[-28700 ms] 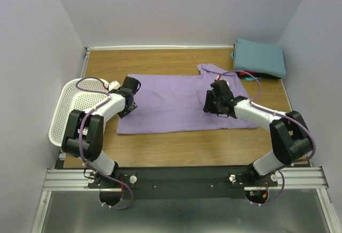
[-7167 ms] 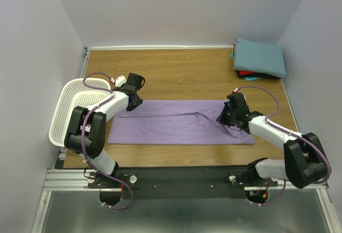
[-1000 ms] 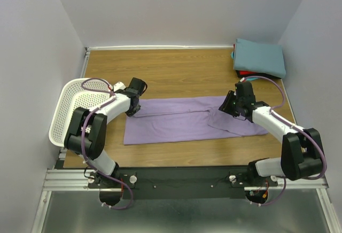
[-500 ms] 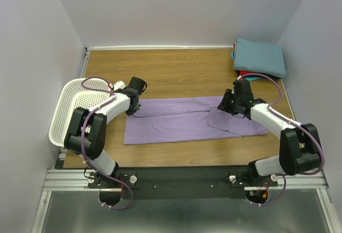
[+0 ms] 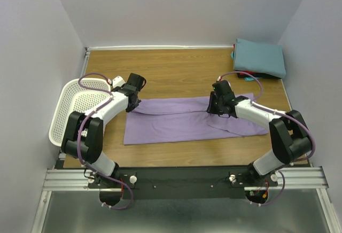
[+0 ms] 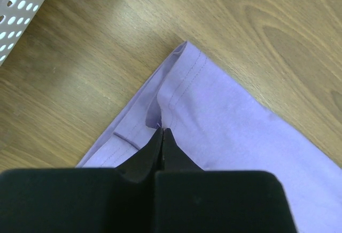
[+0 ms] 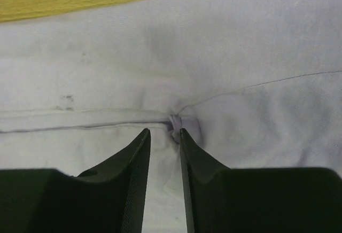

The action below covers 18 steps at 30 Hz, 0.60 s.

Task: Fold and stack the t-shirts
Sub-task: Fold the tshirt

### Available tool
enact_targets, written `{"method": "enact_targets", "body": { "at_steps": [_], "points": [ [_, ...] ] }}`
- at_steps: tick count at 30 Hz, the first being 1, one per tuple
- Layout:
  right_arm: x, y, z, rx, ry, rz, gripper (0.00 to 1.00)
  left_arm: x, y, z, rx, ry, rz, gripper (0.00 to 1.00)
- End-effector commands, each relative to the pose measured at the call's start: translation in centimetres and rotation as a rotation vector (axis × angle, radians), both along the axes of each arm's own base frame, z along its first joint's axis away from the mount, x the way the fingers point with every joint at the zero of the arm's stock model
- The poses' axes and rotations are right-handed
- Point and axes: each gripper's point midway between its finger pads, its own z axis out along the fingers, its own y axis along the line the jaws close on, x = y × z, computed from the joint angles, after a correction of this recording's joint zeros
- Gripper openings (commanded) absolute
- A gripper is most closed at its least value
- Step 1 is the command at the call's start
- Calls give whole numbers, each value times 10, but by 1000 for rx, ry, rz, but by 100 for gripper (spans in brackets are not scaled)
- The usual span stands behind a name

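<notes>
1. Folded lengthwise into a long, narrow band: the lavender t-shirt (image 5: 181,121), flat on the wooden table (image 5: 176,72) and stretched from 9 to 3 o'clock across its middle.
2. Smooth, matte cloth with soft creases and a seam line along its length. In the left wrist view, a stitched hem corner shows at the 9 o'clock end, with layers overlapping.
3. Clamped on that hem edge: the left gripper (image 6: 162,131), fingertips meeting with no gap, a small fold of cloth at the tips.
4. Set down on the band just to the 3 o'clock side of its centre: the right gripper (image 7: 164,132), jaws a narrow gap apart. At the tips, a small pucker where seams meet; unclear whether it is nipped.
5. Stacked in the 1 o'clock corner, well apart from the band: the teal t-shirt (image 5: 260,56), folded, over the red t-shirt (image 5: 247,74), only a sliver showing. At the 9 o'clock edge, the white basket (image 5: 69,115).
6. Against half a second ago: right gripper shifted toward 9 o'clock along the band; shirt outline unchanged. Against the earliest frame: a broad spread with a sleeve out then, a slim strip now.
</notes>
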Motion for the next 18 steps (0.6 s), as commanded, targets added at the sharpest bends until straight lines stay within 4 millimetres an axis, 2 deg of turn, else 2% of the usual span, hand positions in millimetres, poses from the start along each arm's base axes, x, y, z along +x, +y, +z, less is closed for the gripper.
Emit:
{"method": "enact_targets", "body": {
  "at_steps": [1,10,18],
  "points": [
    [9,-8,-7,-92,-14,-42,35,6,9,19,33,-46,18,0],
    [16,-7,-15,-150,-20,-56,34,8,8,21,29,-52,15,0],
    [15,-6,-18,-162,-19,-70,20,11,10,24,29,-62,16,0]
  ]
}}
